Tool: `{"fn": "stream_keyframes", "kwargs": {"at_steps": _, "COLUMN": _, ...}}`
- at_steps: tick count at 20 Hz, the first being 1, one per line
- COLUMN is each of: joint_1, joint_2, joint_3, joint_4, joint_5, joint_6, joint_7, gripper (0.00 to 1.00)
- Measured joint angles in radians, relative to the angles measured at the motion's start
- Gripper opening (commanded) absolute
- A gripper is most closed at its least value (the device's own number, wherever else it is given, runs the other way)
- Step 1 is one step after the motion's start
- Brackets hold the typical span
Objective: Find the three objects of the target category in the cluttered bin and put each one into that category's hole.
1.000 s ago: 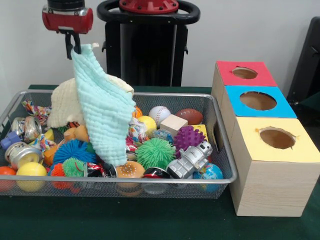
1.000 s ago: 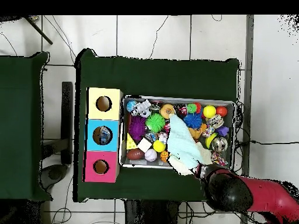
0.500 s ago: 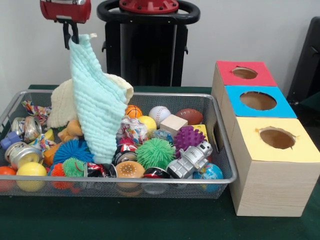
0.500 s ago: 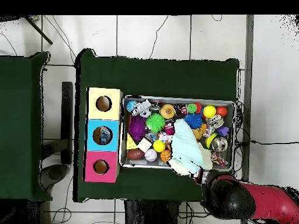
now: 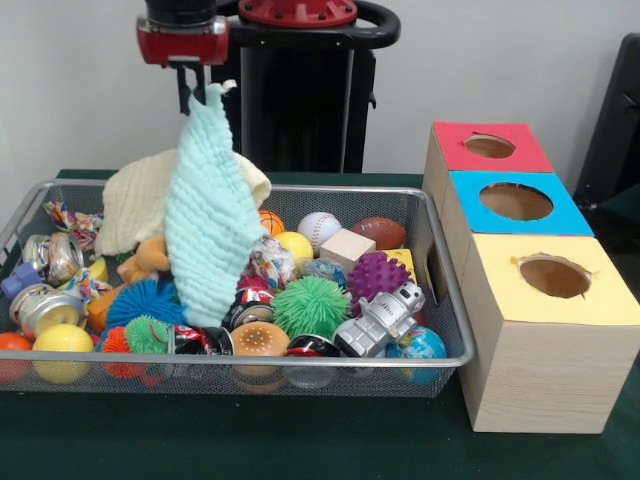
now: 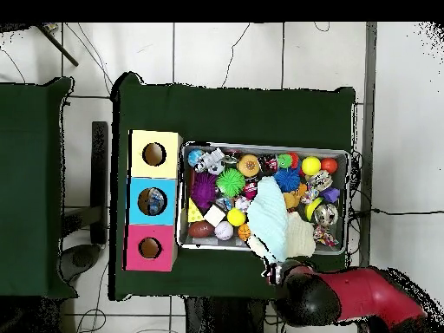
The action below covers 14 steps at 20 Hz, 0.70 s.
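My gripper [image 5: 196, 98] hangs high over the bin's far side, shut on the top corner of a mint-green cloth [image 5: 208, 215]. The cloth dangles full length, its lower end reaching the toys in the wire bin [image 5: 300, 360]. In the overhead view the mint-green cloth [image 6: 270, 217] stretches from the bin's middle toward the arm [image 6: 347, 295] at the bottom. A cream cloth [image 5: 135, 205] lies heaped at the bin's back left. Beside the bin stand three boxes with round holes: red [image 5: 488, 146], blue [image 5: 515, 201] and yellow [image 5: 553, 276].
The bin is packed with toys: spiky balls [image 5: 311, 305], a purple spiky ball [image 5: 376, 273], a baseball [image 5: 318, 228], a small football [image 5: 378, 232], a wooden block [image 5: 348, 247], a silver robot [image 5: 382, 318], cans [image 5: 40, 305] and a yellow ball [image 5: 62, 340].
The gripper has carried the mint cloth rightward in the front view, toward the boxes. The cloth now hangs straighter and narrower, uncovering more of the cream cloth.
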Motion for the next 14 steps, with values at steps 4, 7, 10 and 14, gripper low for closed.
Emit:
{"fn": "stream_keyframes", "kwargs": {"at_steps": 4, "joint_1": 0.025, "joint_2": 0.046, "joint_3": -0.003, "joint_4": 0.035, "joint_5": -0.076, "joint_6": -0.038, "joint_7": 0.0, "gripper": 1.0}}
{"fn": "stream_keyframes", "kwargs": {"at_steps": 7, "joint_1": 0.029, "joint_2": 0.059, "joint_3": -0.007, "joint_4": 0.054, "joint_5": -0.097, "joint_6": -0.058, "joint_7": 0.0, "gripper": 1.0}}
{"fn": "stream_keyframes", "kwargs": {"at_steps": 10, "joint_1": 0.031, "joint_2": 0.071, "joint_3": -0.014, "joint_4": 0.07, "joint_5": -0.113, "joint_6": -0.077, "joint_7": 0.0, "gripper": 1.0}}
{"fn": "stream_keyframes", "kwargs": {"at_steps": 14, "joint_1": 0.031, "joint_2": 0.076, "joint_3": -0.02, "joint_4": 0.085, "joint_5": -0.12, "joint_6": -0.088, "joint_7": 0.0, "gripper": 1.0}}
